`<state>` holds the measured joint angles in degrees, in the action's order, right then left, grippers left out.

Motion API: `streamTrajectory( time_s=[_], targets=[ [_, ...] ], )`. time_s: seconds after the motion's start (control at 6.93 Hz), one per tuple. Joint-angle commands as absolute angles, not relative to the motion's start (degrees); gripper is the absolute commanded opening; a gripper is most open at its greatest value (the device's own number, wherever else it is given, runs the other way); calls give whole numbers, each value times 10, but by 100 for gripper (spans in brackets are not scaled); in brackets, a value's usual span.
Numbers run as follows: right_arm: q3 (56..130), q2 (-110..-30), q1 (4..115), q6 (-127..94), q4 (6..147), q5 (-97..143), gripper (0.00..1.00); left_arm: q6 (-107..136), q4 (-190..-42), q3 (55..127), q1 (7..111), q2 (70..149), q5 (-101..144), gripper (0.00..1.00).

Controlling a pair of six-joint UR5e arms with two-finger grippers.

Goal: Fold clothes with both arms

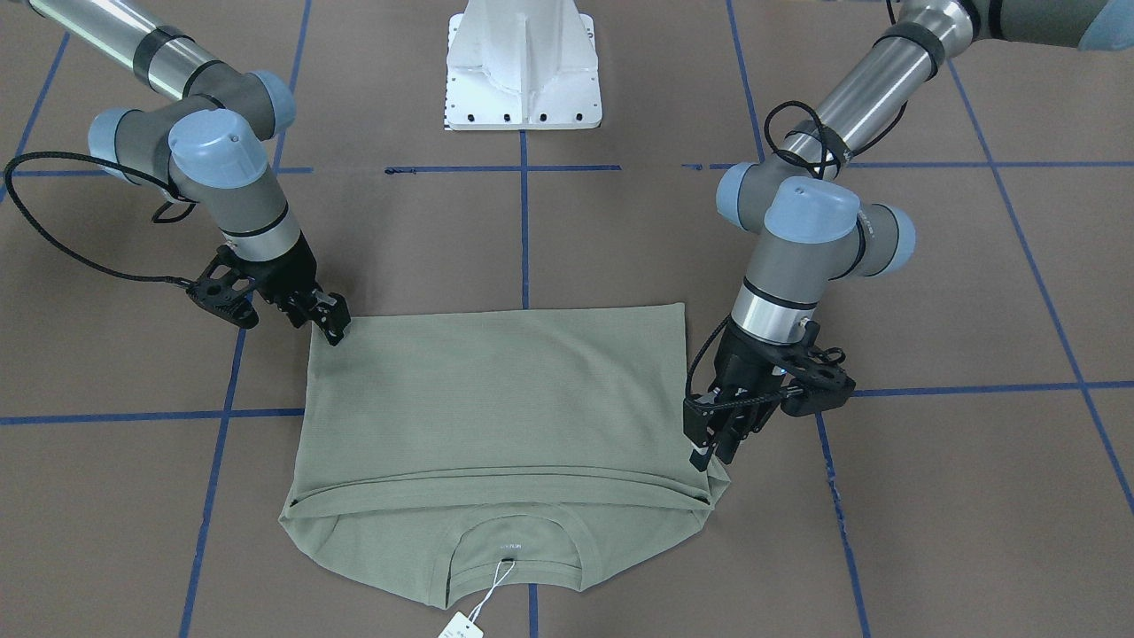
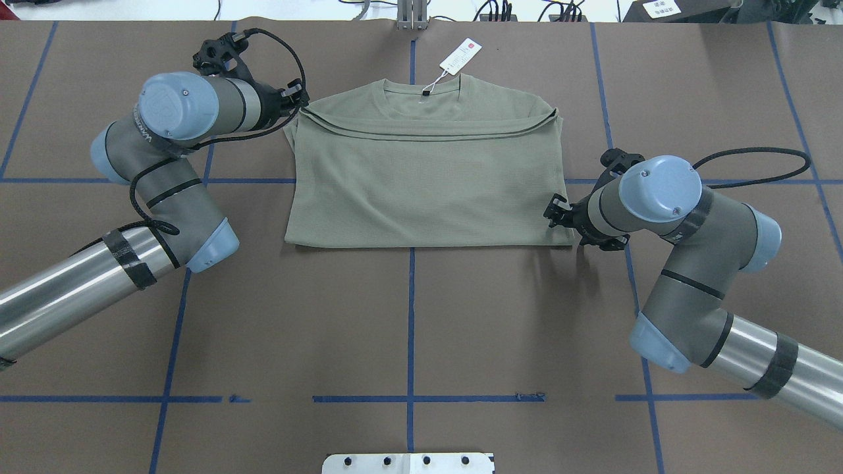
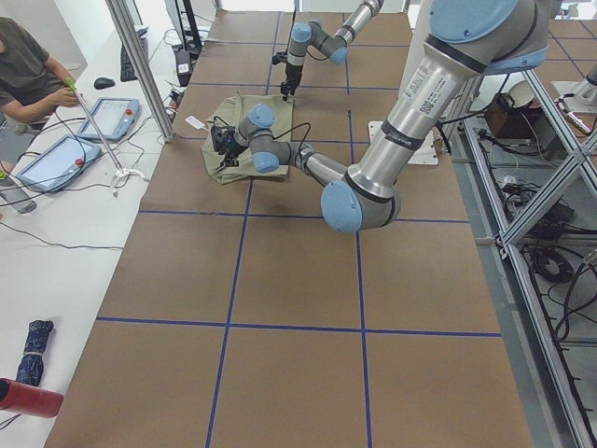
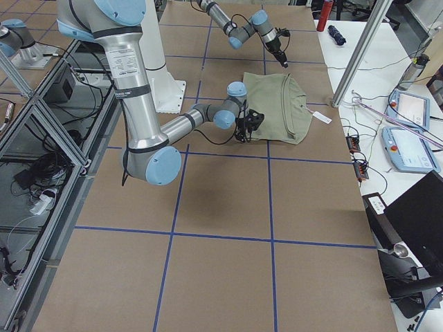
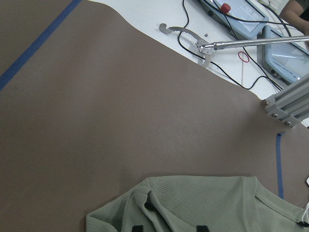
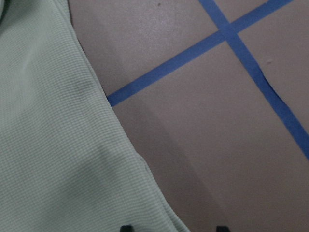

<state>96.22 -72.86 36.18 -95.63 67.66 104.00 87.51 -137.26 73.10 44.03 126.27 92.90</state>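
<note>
The sage-green shirt (image 1: 496, 399) lies flat on the brown table, folded once across, with the folded edge toward the robot and the neck and white hang tag (image 1: 461, 631) on the far side. It also shows from overhead (image 2: 421, 184). My left gripper (image 2: 299, 99) is above the shirt's far left shoulder corner. The left wrist view shows its fingertips (image 5: 137, 227) apart over the bunched corner (image 5: 203, 203). My right gripper (image 2: 553, 210) is at the shirt's right edge near the folded corner. Its fingertips (image 6: 125, 226) are apart, straddling the shirt's edge (image 6: 48, 145).
The white base plate (image 2: 408, 463) sits at the robot's side of the table. Blue tape lines (image 2: 411, 316) grid the brown surface. Beyond the far edge is a white operators' table with tablets (image 3: 56, 159) and an aluminium post (image 3: 140, 65).
</note>
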Motion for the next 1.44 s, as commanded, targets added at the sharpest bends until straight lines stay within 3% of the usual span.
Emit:
streamTrajectory(
  time_s=[0.0,0.43,1.3],
  targets=[
    [968,-738,354,-955,677,1041,1,875,-1371,731,440,1264,929,47],
    [1001,-765,344,-960,661,1041,0,876,-1368,740,439,1264,930,47],
    [1278,-969,155,-1107,671,1041,0,976,-1366,915,393,1189,1028,46]
  ],
)
